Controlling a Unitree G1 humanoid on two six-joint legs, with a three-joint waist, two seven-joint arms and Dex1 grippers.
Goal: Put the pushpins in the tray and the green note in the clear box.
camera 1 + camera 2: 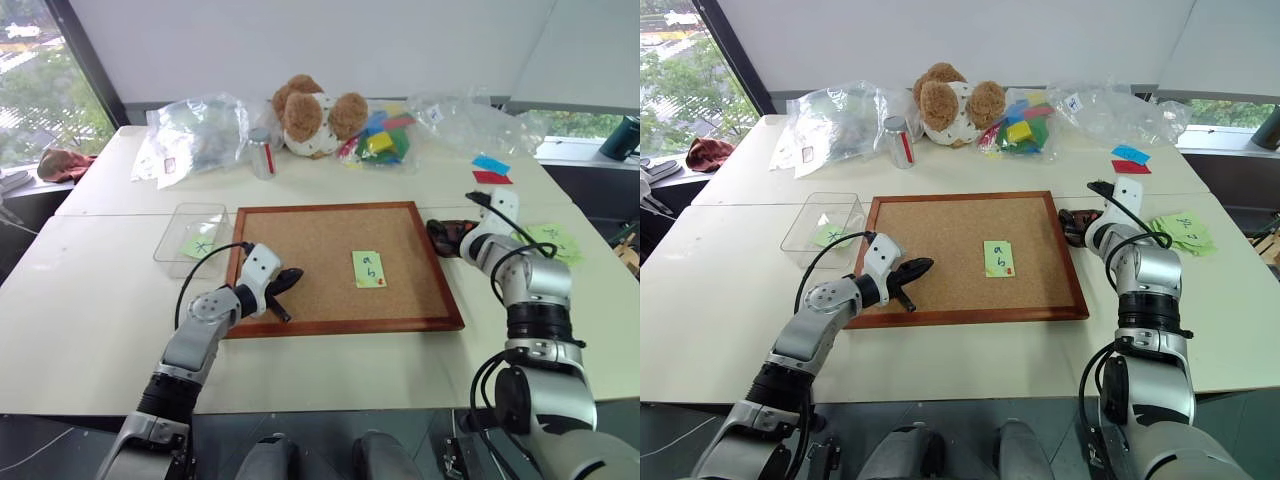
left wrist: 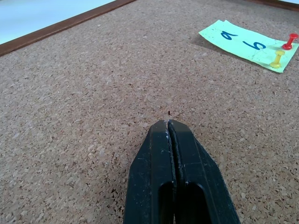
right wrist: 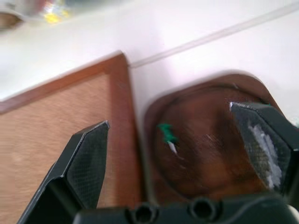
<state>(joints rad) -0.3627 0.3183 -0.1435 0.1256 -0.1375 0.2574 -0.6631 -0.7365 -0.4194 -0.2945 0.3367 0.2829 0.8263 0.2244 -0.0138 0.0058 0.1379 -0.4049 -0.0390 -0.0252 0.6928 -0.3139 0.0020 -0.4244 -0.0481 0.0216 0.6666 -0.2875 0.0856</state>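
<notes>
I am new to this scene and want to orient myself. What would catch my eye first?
The framed cork board in the middle of the white table, with the green note pinned on it. The left gripper, shut, lies on the cork, while the right gripper stands open over the brown tray, which holds a green pushpin. A teddy bear sits behind.

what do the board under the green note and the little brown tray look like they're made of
The board looks like cork, matte and speckled with fine grain, in a glossy reddish wood-look frame. The tray seems to be dark wood or wood-look plastic with a smooth sheen; which one is unclear.
</notes>
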